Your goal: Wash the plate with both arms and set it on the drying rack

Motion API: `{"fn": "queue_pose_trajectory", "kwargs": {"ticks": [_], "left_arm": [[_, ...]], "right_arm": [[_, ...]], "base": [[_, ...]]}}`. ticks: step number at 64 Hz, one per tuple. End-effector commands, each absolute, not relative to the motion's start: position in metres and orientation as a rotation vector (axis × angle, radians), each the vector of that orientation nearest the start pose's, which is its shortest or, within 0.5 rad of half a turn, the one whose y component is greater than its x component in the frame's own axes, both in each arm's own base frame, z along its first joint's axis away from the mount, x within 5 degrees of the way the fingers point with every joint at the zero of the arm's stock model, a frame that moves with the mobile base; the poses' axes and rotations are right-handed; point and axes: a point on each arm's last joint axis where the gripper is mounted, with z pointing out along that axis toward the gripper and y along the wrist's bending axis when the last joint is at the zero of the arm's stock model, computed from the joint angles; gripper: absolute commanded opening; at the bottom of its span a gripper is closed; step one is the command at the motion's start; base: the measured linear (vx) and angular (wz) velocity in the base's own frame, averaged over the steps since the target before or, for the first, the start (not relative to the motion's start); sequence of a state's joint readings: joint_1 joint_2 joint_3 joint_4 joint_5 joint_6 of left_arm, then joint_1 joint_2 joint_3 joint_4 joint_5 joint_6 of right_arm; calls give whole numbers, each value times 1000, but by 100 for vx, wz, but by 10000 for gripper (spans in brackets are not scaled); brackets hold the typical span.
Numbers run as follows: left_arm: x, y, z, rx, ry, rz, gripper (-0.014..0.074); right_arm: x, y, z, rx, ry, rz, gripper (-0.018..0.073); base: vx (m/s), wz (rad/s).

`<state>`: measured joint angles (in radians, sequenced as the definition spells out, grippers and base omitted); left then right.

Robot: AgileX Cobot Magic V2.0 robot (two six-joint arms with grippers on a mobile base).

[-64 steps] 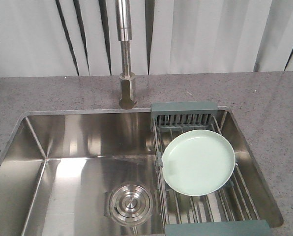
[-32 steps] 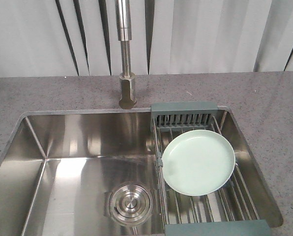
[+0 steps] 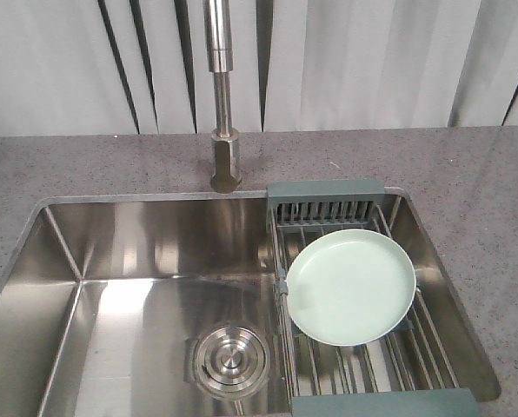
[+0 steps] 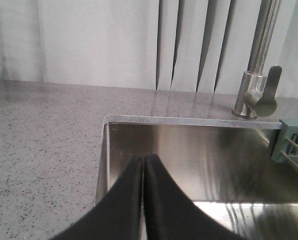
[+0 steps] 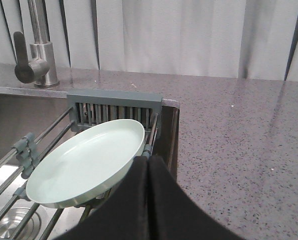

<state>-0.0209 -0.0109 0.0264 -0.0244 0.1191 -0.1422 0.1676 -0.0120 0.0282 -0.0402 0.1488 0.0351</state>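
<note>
Resting on the drying rack [image 3: 363, 347], the plate [image 3: 350, 287] lies at a small tilt on the steel rods, at the right side of the sink [image 3: 137, 261]. No arm is touching it. From how things lie, the job looks either not begun or all done; these pictures alone do not tell which. If washing is still to come, the next move needs the right gripper [image 5: 148, 162] to spread its fingers and take the plate by its rim, then carry it under the tap [image 3: 222, 95].

The right gripper sits well away from the plate, past the sink's right edge, with its two black fingers pressed together and holding nothing. The left gripper [image 4: 143, 162] hangs over the far left side of the sink, near the counter [image 4: 44, 135], and its fingers are pressed together too, also holding nothing.

The plate is round and pale mint green. It has a low raised rim and a plain, dull face. It looks clean, with no marks or food on it. I cannot tell if it is wet.
</note>
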Motion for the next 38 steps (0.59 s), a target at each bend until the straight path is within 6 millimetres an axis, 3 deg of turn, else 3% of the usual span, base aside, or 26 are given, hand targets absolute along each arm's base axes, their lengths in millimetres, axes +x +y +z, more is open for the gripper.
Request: {"fn": "queue_pose_trajectory", "kwargs": {"ticks": [1,38], "left_arm": [[56,-1,196,-124,1545,-164,-6],[56,-1,196,-124,1545,-164,-6]], "right_arm": [[56,9,191,-133,1583,115,-10],[56,9,191,-133,1586,116,-10]], "base": [[0,0],[0,0]]}}
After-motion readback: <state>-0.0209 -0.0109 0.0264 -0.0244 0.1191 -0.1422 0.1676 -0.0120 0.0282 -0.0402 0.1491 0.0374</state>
